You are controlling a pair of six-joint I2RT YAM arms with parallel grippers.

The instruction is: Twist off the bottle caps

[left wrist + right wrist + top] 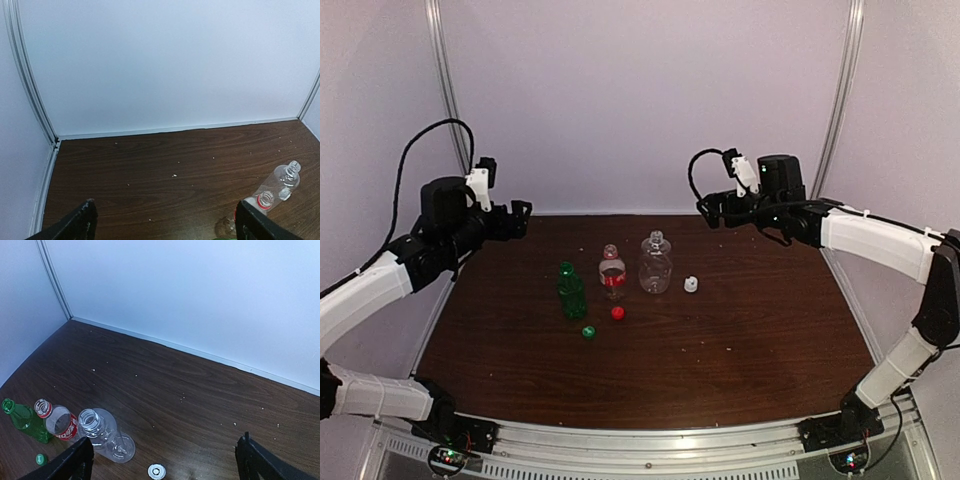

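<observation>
1. Work surface: a dark brown wooden table, enclosed by pale walls at the back and sides.
2. Left gripper: raised above the far left part of the table. In the left wrist view both black fingers stand spread to the edges of the picture. The jaws are fully apart and hold nothing.
3. Right gripper: raised above the far right part of the table. The right wrist view shows its jaws equally wide apart, with nothing between them.
4. Three bottles stand upright in a row near the middle of the table, well apart from both grippers:
   - small green plastic bottle, at the left;
   - small clear plastic bottle with a red label, in the middle;
   - wider clear rounded plastic bottle, at the right.
5. All three bottle necks are open; no cap is on any bottle.
6. The caps lie loose on the table:
   - small round green plastic cap, on the near side of the green bottle, slightly to its right;
   - small round red plastic cap, just on the near side of the red-labelled bottle;
   - small round white plastic cap, just to the right of the rounded bottle.
7. Neither gripper touches any bottle or cap.
</observation>
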